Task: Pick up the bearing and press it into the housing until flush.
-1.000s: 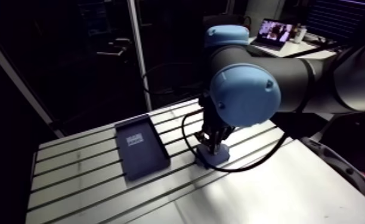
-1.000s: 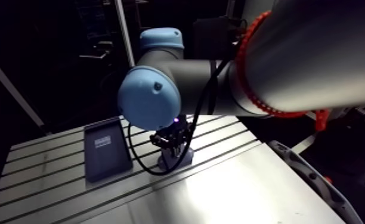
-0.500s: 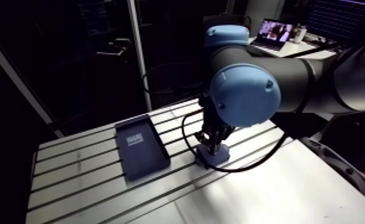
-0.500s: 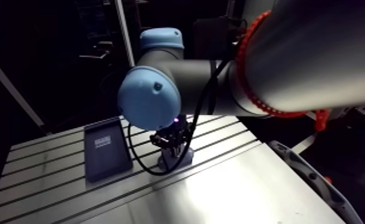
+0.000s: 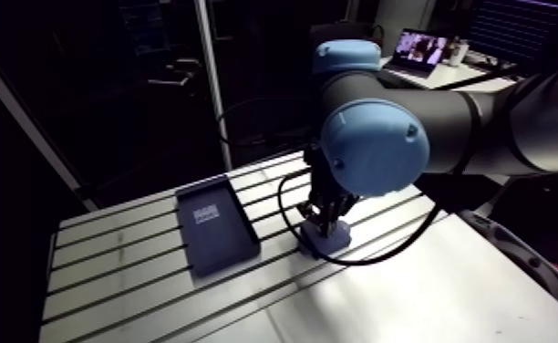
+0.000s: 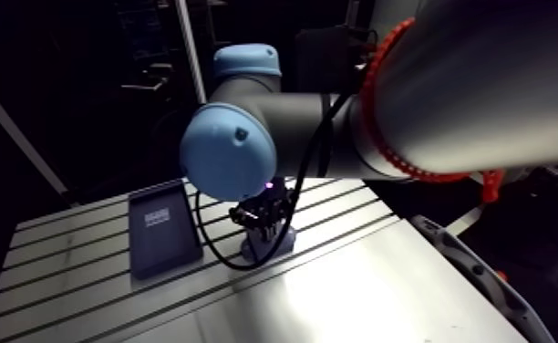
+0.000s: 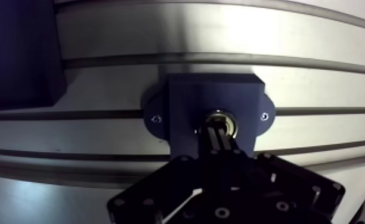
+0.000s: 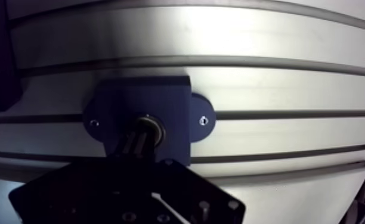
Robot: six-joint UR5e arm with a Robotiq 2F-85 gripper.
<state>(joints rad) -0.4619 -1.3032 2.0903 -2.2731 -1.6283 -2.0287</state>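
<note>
The gripper (image 7: 219, 128) stands directly over the housing (image 7: 185, 107), a dark blue block with 2 small ears, each with 1 screw hole. The housing lies on the slotted table (image 5: 118, 265). The bearing (image 7: 228, 119) is a shiny metal ring and it sits in the round bore in the middle of the housing. The 2 fingers (image 7: 213, 140) are drawn close together, almost without a gap, and their tips are at the bearing. I cannot tell if they pinch the ring or only touch it from above, and I cannot tell if the ring is flush. In the arm view a dark flat tray (image 5: 214, 223) lies near the housing, apart from it.
</note>
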